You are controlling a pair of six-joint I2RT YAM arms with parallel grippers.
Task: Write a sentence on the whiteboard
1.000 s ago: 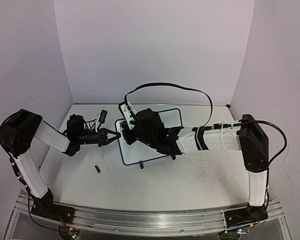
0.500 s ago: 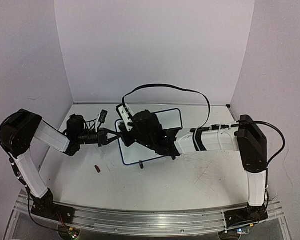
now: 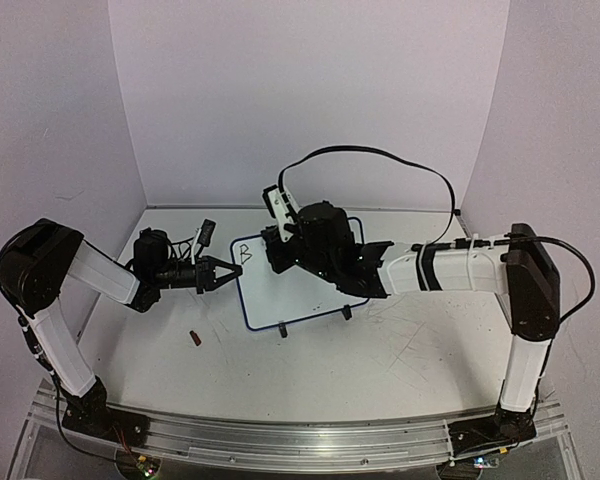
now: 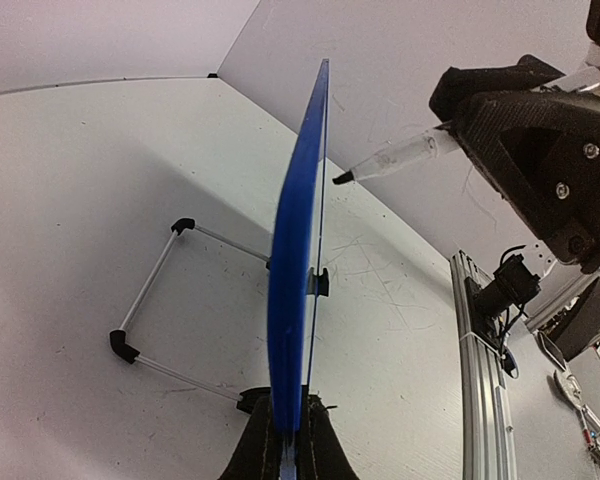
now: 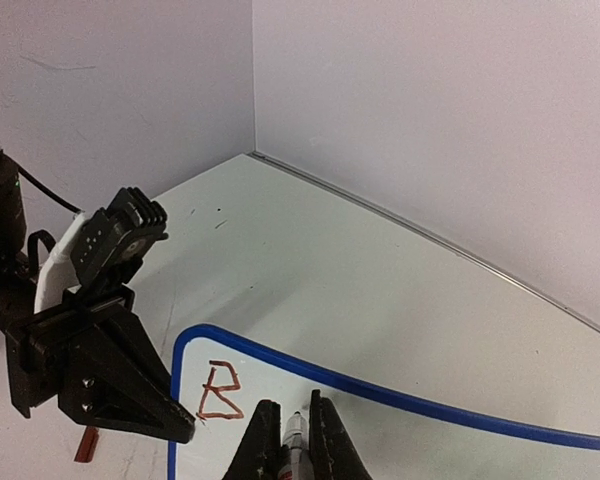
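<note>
The whiteboard (image 3: 298, 292), white with a blue rim, stands tilted on the table; in the left wrist view it is edge-on (image 4: 295, 270). My left gripper (image 3: 228, 272) is shut on its left edge (image 4: 288, 438). One letter of the sentence, a red-brown "B" (image 5: 218, 390), sits at the board's upper left corner (image 3: 242, 250). My right gripper (image 5: 295, 418) is shut on a marker (image 5: 296, 442) just right of the "B". In the left wrist view the marker (image 4: 400, 157) has its tip a small gap off the board face. The right gripper (image 3: 274, 260) hovers in front of the board's face.
A small red-brown cap (image 3: 194, 338) lies on the table in front of the left gripper, also in the right wrist view (image 5: 85, 444). The board's wire stand with black feet (image 4: 145, 300) reaches out behind it. Walls close the back and sides. A metal rail (image 4: 477, 350) runs along the near edge.
My right gripper with the marker has moved right and back from the board's upper left corner, and the "B" it covered now shows. The left gripper and the board have not moved.
</note>
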